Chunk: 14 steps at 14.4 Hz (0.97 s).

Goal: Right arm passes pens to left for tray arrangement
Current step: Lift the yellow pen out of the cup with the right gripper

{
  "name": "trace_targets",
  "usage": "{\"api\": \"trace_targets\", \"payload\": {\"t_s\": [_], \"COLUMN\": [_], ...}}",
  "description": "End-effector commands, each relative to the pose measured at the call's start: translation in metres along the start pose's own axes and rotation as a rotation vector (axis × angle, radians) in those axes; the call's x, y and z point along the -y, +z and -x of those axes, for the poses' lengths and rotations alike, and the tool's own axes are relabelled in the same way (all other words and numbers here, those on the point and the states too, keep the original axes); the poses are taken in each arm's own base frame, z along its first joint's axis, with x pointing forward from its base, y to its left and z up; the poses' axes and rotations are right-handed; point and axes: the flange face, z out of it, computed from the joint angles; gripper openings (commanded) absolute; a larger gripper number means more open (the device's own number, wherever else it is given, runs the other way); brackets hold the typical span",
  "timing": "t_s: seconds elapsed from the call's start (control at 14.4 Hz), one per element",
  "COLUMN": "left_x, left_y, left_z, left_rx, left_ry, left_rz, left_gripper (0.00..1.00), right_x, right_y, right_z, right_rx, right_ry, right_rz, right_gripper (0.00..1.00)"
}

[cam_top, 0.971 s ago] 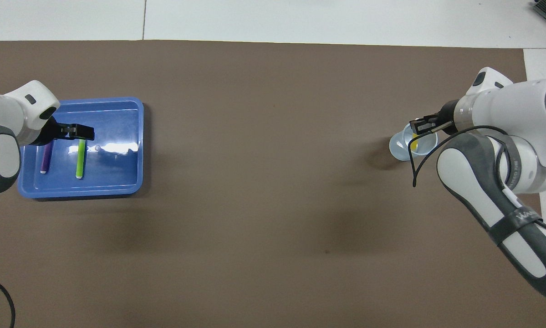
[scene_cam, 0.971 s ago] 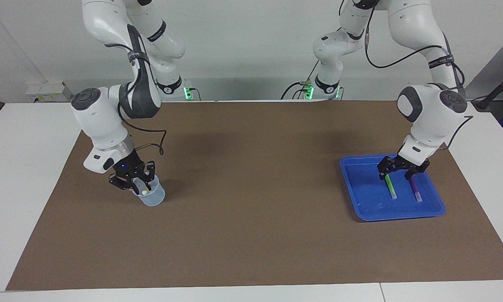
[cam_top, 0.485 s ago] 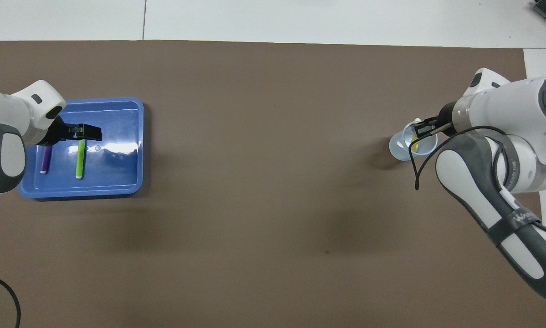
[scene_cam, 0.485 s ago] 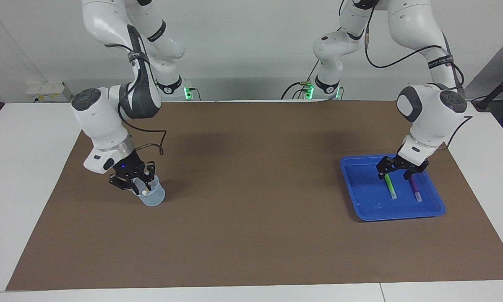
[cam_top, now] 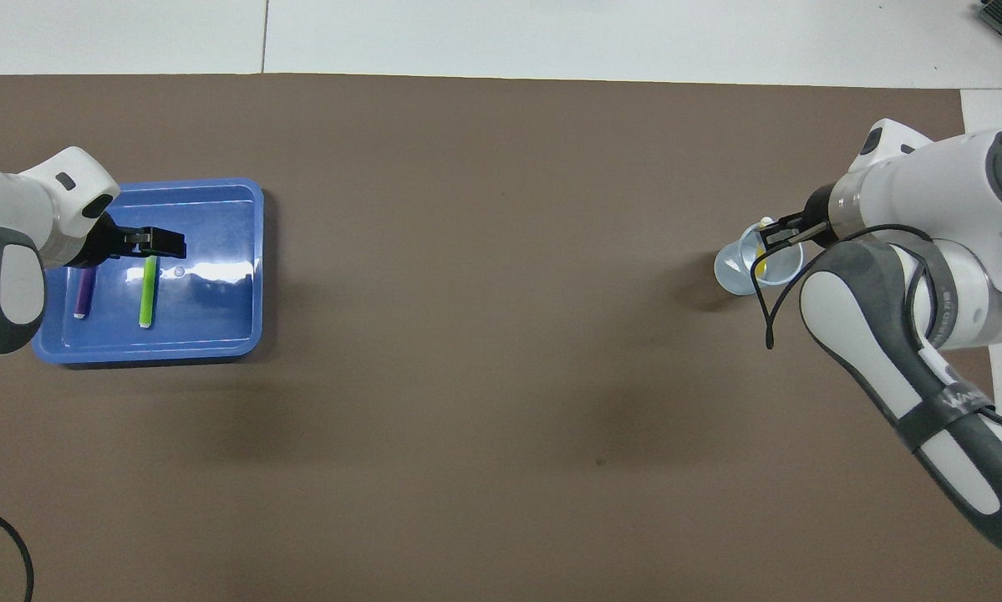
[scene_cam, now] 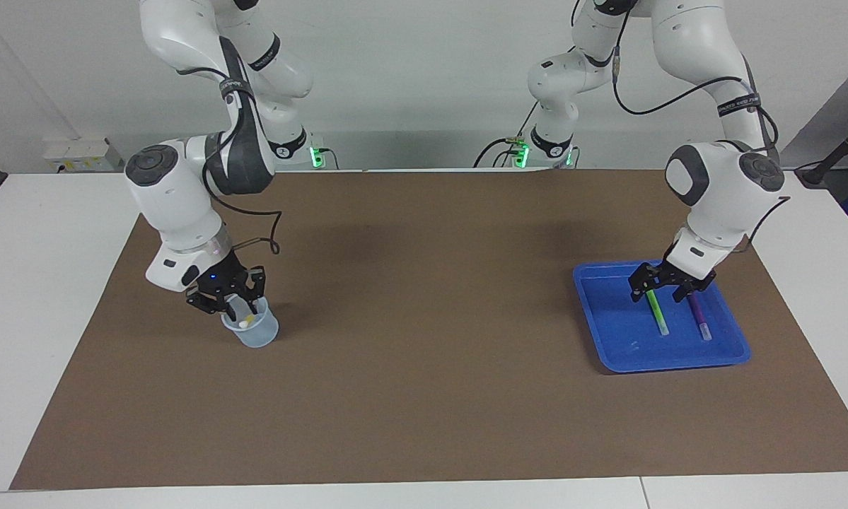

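Over the blue tray [scene_cam: 611,351], the left end effector [scene_cam: 662,290] hangs with its fingers spread wide and nothing between them, just above the ends of the green pen [scene_cam: 655,311] and the purple pen [scene_cam: 698,317] that lie nearer the robots. Both pens lie flat in the tray, side by side and apart, the purple one toward the left arm's end of the bench [scene_cam: 35,233]. Well away from the tray, at the right arm's end, the right end effector [scene_cam: 238,309] dips into the mouth of a small translucent cup [scene_cam: 257,334] and holds its fingers part open around the yellow pen [cam_top: 760,264], which stands tilted inside the cup with its whitish end up. A brown mat [scene_cam: 424,353] covers the white bench, and tray and cup both stand on it. A pale wall rises at the robots' end. Counted: three pens, one tray, one cup, two arms.
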Motion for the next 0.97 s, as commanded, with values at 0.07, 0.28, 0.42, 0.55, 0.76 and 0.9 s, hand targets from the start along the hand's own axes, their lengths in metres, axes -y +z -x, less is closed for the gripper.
{"api": "trace_targets", "payload": {"t_s": [0.07, 0.28, 0.42, 0.55, 0.76, 0.9], "left_x": [-0.007, -0.01, -0.009, -0.004, -0.007, -0.009], "left_y": [-0.008, -0.006, -0.006, -0.006, -0.005, -0.006], "left_z": [0.003, 0.005, 0.005, 0.006, 0.007, 0.006], "left_rx": [-0.011, -0.005, -0.002, 0.001, 0.009, 0.005], "left_ry": [-0.027, -0.032, -0.032, -0.035, -0.03, -0.024], "left_rz": [0.026, 0.027, 0.027, 0.027, 0.027, 0.026], "left_gripper": [1.0, 1.0, 1.0, 1.0, 1.0, 1.0], "right_x": [-0.005, -0.01, -0.01, -0.011, -0.004, -0.004], "right_y": [0.007, 0.003, 0.004, 0.012, 0.021, 0.021], "right_z": [-0.016, -0.016, -0.015, -0.016, -0.018, -0.018], "right_rx": [0.049, 0.08, 0.085, 0.09, 0.1, 0.1], "right_ry": [0.004, -0.002, -0.001, 0.001, -0.01, -0.005], "right_rz": [0.022, 0.037, 0.036, 0.029, 0.019, 0.019], "right_gripper": [0.4, 0.4, 0.4, 0.4, 0.4, 0.4]}}
